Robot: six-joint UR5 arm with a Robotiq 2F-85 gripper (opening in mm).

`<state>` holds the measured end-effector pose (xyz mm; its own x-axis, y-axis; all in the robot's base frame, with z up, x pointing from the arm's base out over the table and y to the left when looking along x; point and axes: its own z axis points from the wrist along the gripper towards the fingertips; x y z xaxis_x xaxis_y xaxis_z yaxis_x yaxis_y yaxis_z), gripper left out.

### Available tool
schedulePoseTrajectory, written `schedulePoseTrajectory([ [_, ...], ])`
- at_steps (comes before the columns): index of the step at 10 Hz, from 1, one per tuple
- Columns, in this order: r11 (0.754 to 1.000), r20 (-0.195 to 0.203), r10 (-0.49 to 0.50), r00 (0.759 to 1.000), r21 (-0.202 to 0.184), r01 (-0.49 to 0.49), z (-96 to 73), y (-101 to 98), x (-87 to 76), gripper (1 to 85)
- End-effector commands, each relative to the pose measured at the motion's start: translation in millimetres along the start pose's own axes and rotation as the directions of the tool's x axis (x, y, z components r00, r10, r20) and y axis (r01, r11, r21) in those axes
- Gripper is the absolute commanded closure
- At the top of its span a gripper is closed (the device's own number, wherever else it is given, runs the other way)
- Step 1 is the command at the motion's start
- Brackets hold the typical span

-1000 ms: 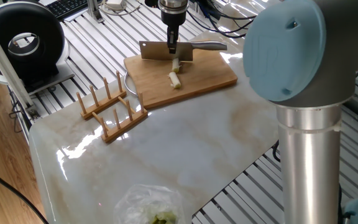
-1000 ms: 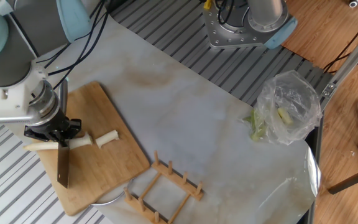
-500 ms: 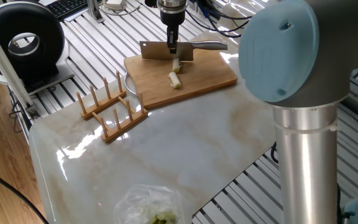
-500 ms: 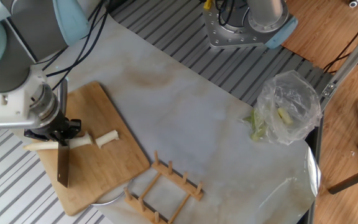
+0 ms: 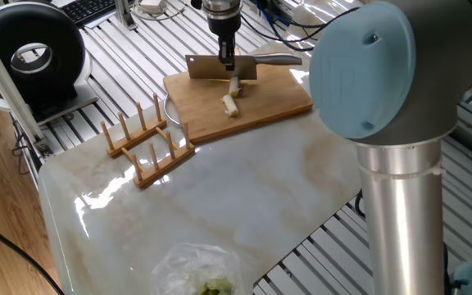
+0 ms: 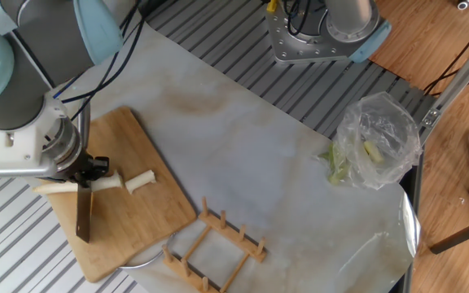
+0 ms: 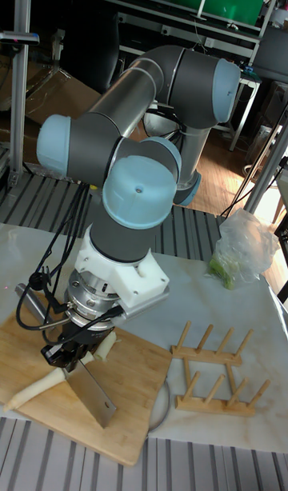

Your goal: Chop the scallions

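on the board — pale scallions

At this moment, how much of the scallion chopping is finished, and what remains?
Done: one short piece lies cut off on the cutting board. In hand: the claw grips the cleaver, its blade on the long stalk. Left: most of that stalk, still whole behind the blade, needs further cuts.

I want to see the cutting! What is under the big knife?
Under the cleaver is the wooden cutting board, with the scallions lying across it. The blade and gripper hide the spot where it meets the stalk.
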<state>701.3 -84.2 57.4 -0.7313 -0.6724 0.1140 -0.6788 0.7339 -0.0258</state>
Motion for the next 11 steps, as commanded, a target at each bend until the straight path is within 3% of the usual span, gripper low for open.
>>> schedulePoseTrajectory([
  [1, 1.0, 0.024, 0.003, 1.0, -0.023, -0.003, -2.9, -0.2, -2.7, 84.3],
  [3, 0.999, 0.034, 0.0, 0.999, -0.033, 0.001, -3.9, -2.0, 0.2, 84.3],
  [6, 1.0, 0.055, -0.014, 0.998, -0.026, 0.016, 11.4, -11.1, 3.9, 84.3],
  [9, 0.999, 0.033, -0.02, 0.999, -0.038, 0.022, -10.7, -7.5, 11.1, 84.3],
  [11, 0.998, 0.056, -0.015, 0.998, -0.056, 0.018, -4.9, -4.2, 5.7, 84.3],
])
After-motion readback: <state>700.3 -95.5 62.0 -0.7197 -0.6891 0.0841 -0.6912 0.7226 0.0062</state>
